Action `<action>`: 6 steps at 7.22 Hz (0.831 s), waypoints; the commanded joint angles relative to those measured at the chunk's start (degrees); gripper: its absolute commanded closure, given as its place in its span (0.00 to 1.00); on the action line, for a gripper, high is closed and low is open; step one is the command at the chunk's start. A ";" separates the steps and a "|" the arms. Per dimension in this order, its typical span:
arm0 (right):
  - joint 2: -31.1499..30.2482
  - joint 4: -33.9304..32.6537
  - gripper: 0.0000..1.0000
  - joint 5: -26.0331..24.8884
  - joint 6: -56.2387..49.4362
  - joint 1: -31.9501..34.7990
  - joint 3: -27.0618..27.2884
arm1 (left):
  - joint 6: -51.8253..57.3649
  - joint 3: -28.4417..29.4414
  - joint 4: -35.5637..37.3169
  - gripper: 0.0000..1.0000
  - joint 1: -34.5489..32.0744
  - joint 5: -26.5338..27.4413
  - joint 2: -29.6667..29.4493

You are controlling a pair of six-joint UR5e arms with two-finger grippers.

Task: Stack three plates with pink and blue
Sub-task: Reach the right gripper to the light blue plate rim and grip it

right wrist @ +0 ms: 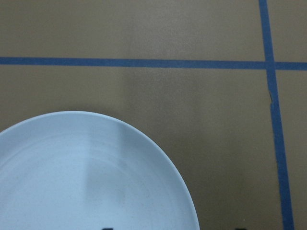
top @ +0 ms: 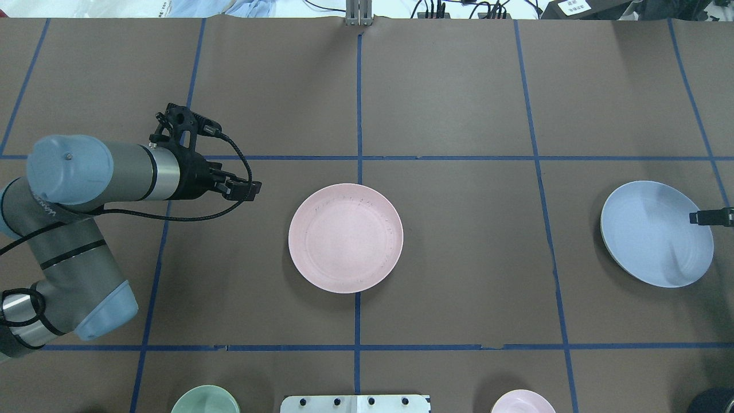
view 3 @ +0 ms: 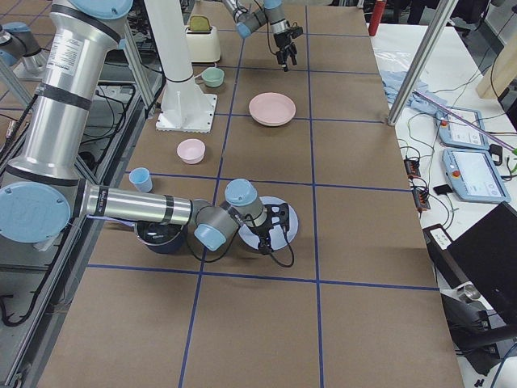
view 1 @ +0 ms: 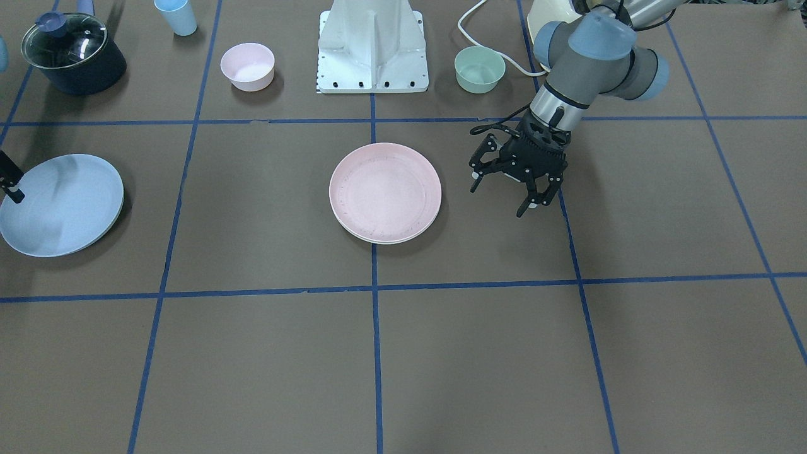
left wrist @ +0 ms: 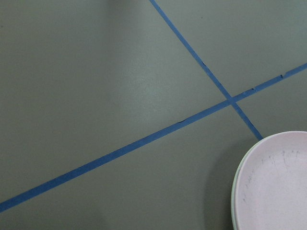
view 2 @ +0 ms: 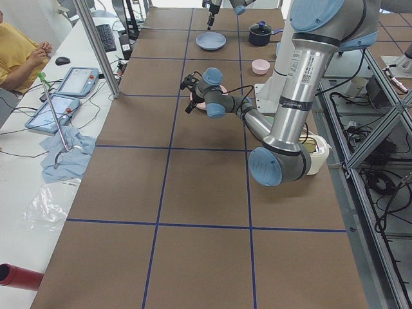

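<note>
- Lettering along the left arm's (view 2: 297, 71) upright link, near side of pink plate (view 2: 207, 96): too small to read.
- White label (top: 573, 6) on black box (top: 596, 8), far beyond plate: illegible.

Your left arm (top: 114, 172) comes in with its forearm nearly level and its elbow folded back toward the base; the wrist turns down, and the left gripper (view 1: 499, 200) hangs low with its jaws spread wide and its fingers (view 1: 531, 203) pointing down; a black cable loops from that wrist. Your right arm (view 3: 137, 206) lies long and low, stretched out from its base; the right gripper (top: 711, 217) barely enters the front and top views; in its wrist view, two dark tips sit well apart at the bottom edge.
</note>
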 commanded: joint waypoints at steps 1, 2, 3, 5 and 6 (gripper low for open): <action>0.00 0.31 0.29 -0.78 0.14 -1.61 -1.19 | -0.01 0.00 -0.03 0.00 0.01 0.08 0.01; 0.00 0.39 0.42 -0.78 0.14 -1.88 -1.46 | -0.01 0.00 -0.03 0.00 0.01 0.17 0.01; 0.00 0.40 0.57 -0.69 0.14 -1.79 -1.72 | -0.10 0.00 -0.03 0.00 0.01 0.25 0.01; 0.08 0.40 0.79 -0.78 0.14 -1.88 -1.90 | -0.10 0.00 -0.03 0.00 0.01 0.25 0.01; 0.08 0.40 0.79 -0.78 0.05 -1.88 -2.42 | -0.10 0.09 -0.03 0.00 0.10 0.25 0.01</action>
